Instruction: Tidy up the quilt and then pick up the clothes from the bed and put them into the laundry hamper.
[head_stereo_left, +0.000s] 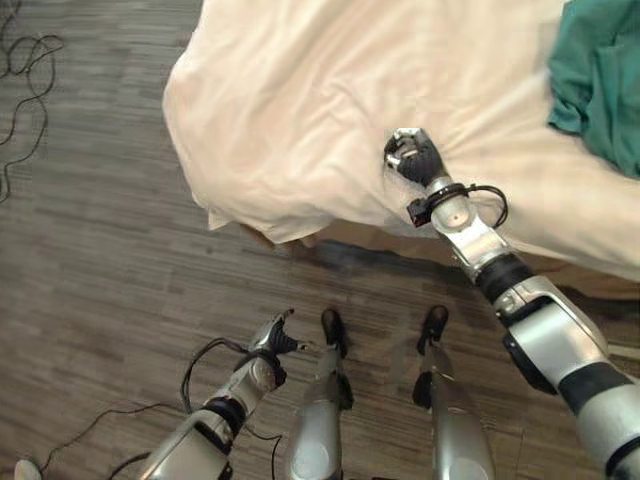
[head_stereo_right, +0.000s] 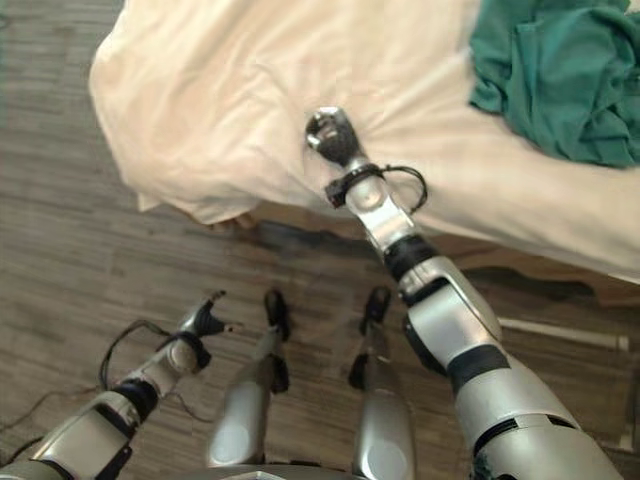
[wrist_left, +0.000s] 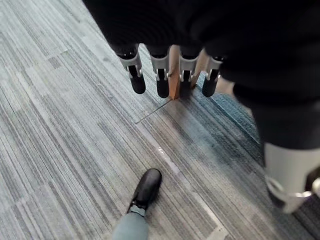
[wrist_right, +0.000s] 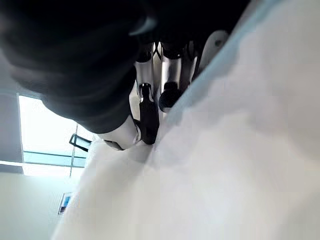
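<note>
Right hand curled into bunched quilt (fingertips buried); left hand loose-fingered, low over floor.

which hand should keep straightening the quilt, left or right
Right, likely. The right hand is already on the white quilt near the bed's edge, fingers curled into the fabric. The left hand hangs low over the floor, fingers straight, away from the bed.
</note>
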